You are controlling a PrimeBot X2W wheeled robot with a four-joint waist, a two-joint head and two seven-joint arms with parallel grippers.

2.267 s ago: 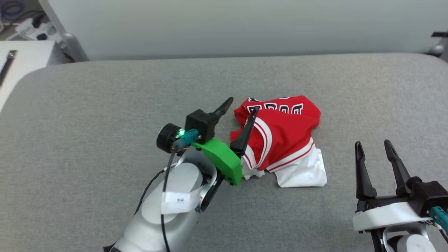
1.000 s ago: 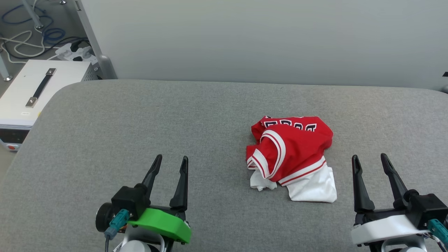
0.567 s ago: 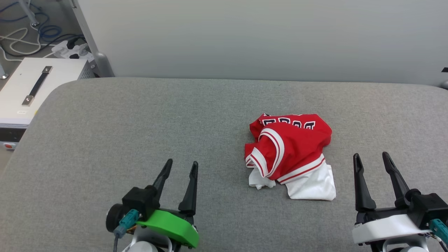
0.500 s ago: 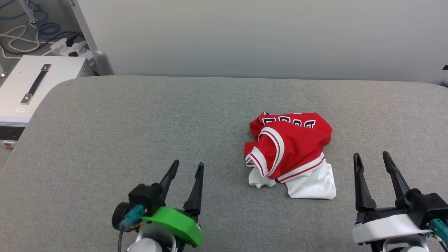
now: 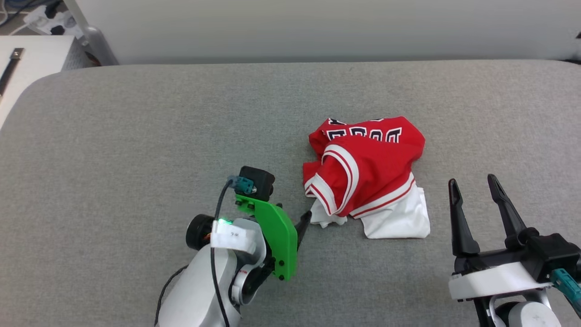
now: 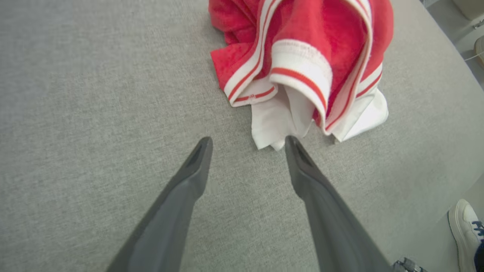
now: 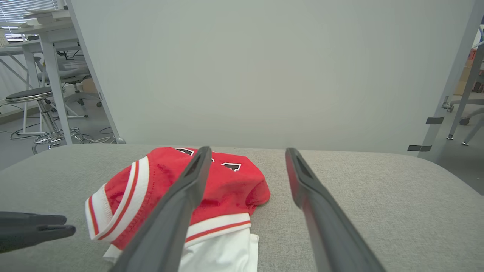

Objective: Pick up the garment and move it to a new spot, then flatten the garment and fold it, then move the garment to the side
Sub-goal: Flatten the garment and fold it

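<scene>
The garment [image 5: 367,172] lies crumpled right of the table's centre, red with white sleeves, striped trim and black lettering at its far edge. My left gripper [image 5: 300,219] is at the garment's near left corner and turned on its side. In the left wrist view this gripper [image 6: 248,140] is open, its tips well above the cloth surface just short of the white sleeve corner of the garment [image 6: 302,56]. My right gripper [image 5: 472,180] stands open to the garment's right, holding nothing. Past the right gripper [image 7: 248,150], the right wrist view shows the garment [image 7: 234,185].
The grey padded table [image 5: 136,136] spreads wide on every side of the shirt. A pale wall [image 5: 317,22] rises behind it. A white case [image 5: 27,59] sits off the far left corner. A person's shoe [image 6: 467,226] shows beyond the table's edge.
My left arm has swung from the lower left toward the garment and rolled onto its side. The head camera has tilted down. The garment and right gripper stay put.
</scene>
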